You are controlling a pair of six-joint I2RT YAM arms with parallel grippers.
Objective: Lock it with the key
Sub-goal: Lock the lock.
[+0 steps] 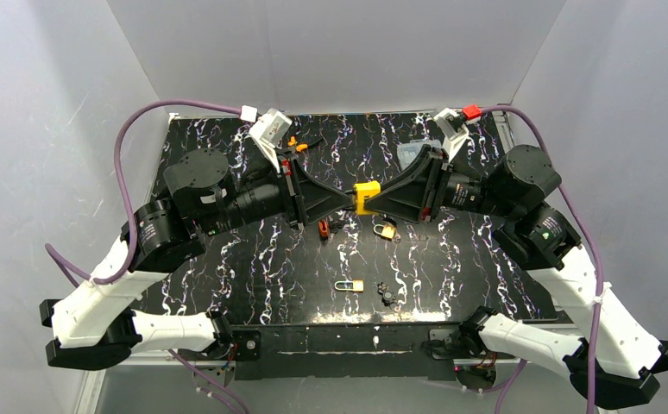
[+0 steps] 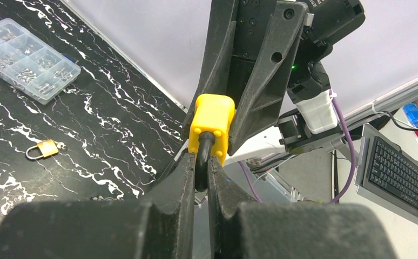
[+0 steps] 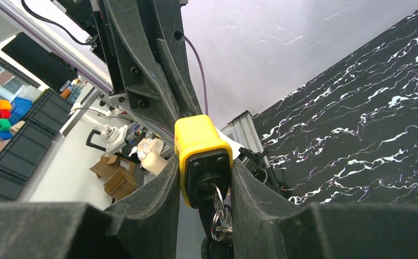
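A yellow padlock (image 1: 366, 197) hangs in mid-air above the table's middle, held between both arms. My left gripper (image 2: 200, 167) is shut on its black shackle (image 2: 203, 154), the fingers pinching the bar just below the yellow padlock body (image 2: 212, 118). My right gripper (image 3: 204, 178) is shut on the padlock body (image 3: 196, 140) from the opposite side, one finger on each flank. A key sits in the keyhole on the black underside, and its key rings (image 3: 218, 213) dangle between my right fingers. The key's blade is hidden inside the lock.
A small brass padlock (image 1: 386, 230) lies on the black marbled table (image 1: 451, 276) under the held lock, with a red item (image 1: 323, 228) beside it. Nearer the front lie another small padlock (image 1: 349, 285) and a black piece (image 1: 388, 296). A clear parts box (image 2: 26, 59) sits at the back.
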